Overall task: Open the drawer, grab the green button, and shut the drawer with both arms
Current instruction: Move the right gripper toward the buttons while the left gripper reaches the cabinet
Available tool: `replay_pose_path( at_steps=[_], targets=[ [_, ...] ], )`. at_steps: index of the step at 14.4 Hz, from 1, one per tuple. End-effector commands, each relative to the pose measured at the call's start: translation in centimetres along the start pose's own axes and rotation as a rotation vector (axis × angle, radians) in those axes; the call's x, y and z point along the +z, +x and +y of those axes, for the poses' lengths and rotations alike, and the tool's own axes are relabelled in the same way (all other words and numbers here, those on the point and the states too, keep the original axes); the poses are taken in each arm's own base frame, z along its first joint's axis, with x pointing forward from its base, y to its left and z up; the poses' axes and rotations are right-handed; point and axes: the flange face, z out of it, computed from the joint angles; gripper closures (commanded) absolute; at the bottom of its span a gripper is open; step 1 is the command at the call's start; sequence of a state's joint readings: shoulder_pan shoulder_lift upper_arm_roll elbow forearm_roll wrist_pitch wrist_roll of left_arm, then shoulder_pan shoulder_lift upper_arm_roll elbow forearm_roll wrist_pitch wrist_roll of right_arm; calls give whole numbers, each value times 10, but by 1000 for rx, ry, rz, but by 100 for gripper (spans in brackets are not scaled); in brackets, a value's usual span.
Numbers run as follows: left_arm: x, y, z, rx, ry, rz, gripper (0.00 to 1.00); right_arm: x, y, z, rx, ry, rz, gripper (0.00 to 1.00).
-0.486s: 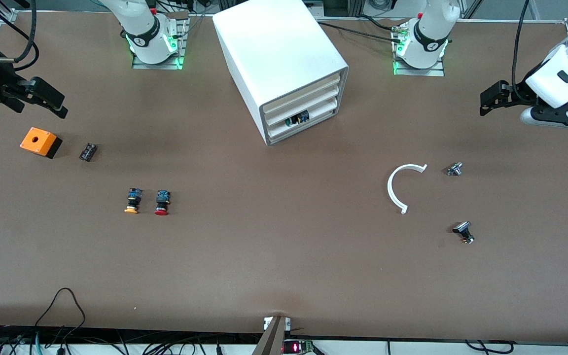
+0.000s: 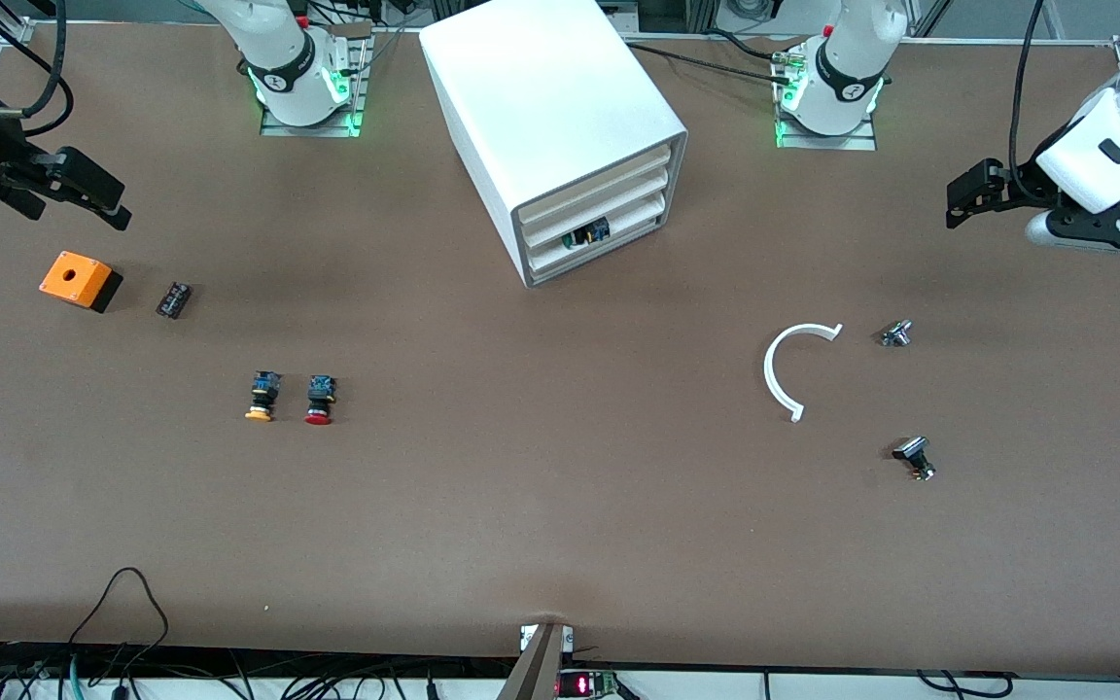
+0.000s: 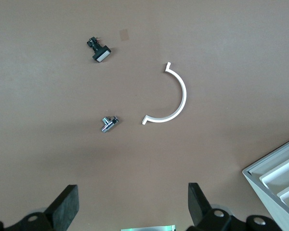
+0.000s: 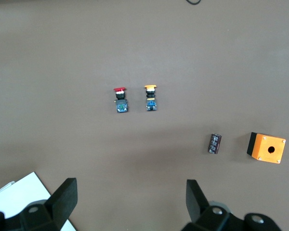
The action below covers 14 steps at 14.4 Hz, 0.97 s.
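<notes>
Bare table fronts the cabinet (image 2: 560, 126) — white arc (image 2: 782, 369) aside.

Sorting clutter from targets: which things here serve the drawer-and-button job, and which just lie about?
Job: drawer in the cabinet, button inside it.
Lying about: orange-capped button, red-capped button, orange box, white arc.

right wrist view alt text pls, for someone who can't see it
Looking down on a brown table, the open right gripper hangs over bare surface with nothing in it. Ahead lie a red-capped button and an orange-capped button side by side, a small black part beside an orange box, and a white cabinet corner.
</notes>
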State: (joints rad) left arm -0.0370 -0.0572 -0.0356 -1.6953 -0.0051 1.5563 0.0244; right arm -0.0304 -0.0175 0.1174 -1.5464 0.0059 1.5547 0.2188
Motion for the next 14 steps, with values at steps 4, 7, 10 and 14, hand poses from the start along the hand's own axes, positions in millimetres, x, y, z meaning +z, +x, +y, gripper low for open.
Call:
replay_pose_path(
  at_steps=[4, 7, 10, 14],
  targets=[
    [-7, 1, 11, 15, 6, 5, 0, 77, 24, -1, -8, 7, -179, 0],
    [6, -5, 34, 56, -68, -94, 0, 104, 39, -11, -1, 12, -182, 0],
    [52, 4, 75, 128, -118, -263, 0, 139, 54, -20, 14, 15, -205, 0],
    [119, 31, 110, 182, -332, -395, 0, 178, 68, -48, 67, 18, -190, 0]
  ],
)
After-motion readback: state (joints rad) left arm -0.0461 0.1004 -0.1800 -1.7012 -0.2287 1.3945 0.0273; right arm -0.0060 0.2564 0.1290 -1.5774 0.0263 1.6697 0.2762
